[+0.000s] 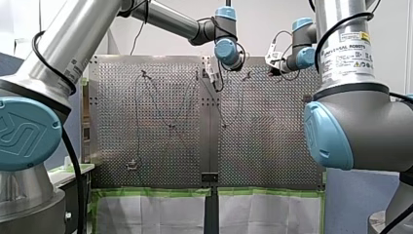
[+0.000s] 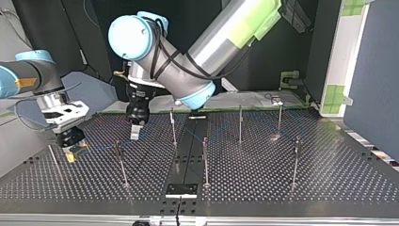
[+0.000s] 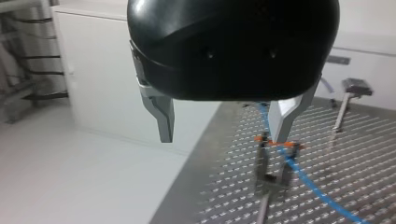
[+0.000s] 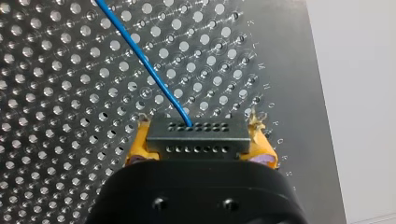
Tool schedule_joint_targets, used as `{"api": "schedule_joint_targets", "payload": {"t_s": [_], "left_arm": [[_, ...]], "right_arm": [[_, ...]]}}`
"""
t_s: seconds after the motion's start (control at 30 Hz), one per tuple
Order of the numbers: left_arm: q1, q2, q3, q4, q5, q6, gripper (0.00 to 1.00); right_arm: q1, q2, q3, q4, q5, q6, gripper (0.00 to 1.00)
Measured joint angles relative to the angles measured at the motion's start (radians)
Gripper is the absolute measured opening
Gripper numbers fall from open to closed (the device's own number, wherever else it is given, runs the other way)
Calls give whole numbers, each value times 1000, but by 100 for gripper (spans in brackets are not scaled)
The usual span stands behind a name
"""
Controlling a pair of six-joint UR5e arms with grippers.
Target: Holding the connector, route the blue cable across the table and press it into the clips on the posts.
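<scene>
right gripper (image 4: 200, 140): jaws pinching the connector (image 4: 196, 127) between yellow pads (image 4: 136, 148); low over the table (image 4: 60, 140), at the top view's far left.
connector: dark grey block with rows of small holes, held crosswise in the right gripper, near the table's edge. Touching the table or not, cannot tell.
blue cable (image 4: 140, 57): comes out of a hole in the connector and runs away over the perforated table. In the left wrist view it passes an orange clip (image 3: 280, 144) and goes on across the table.
left gripper (image 3: 223, 137): jaws spread, nothing between them. Metal fingers (image 3: 161, 116); one fingertip sits just beside the clip and the cable.
clip: at the top of a post (image 3: 264, 186). Cable is at the clip; seated or not, cannot tell.
other posts (image 2: 205, 160): thin, upright, spread across the table in the top view.
grippers: well apart; in the top view the left gripper is right of the right gripper.
</scene>
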Motion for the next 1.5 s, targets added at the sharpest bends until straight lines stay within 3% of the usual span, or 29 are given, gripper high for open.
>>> {"api": "schedule_joint_targets", "payload": {"t_s": [0.27, 0.83, 1.2, 1.5], "left_arm": [[2, 81, -81, 81, -61, -15, 100], [6, 253, -256, 256, -63, -75, 100], [-13, 257, -358, 358, -72, -110, 100], [-44, 256, -450, 450, -110, -144, 100]], "right_arm": [[2, 0, 1, 0, 0, -2, 0], [9, 1, 2, 1, 1, -9, 0], [12, 4, 3, 2, 4, -14, 0], [14, 8, 7, 2, 7, -19, 0]]}}
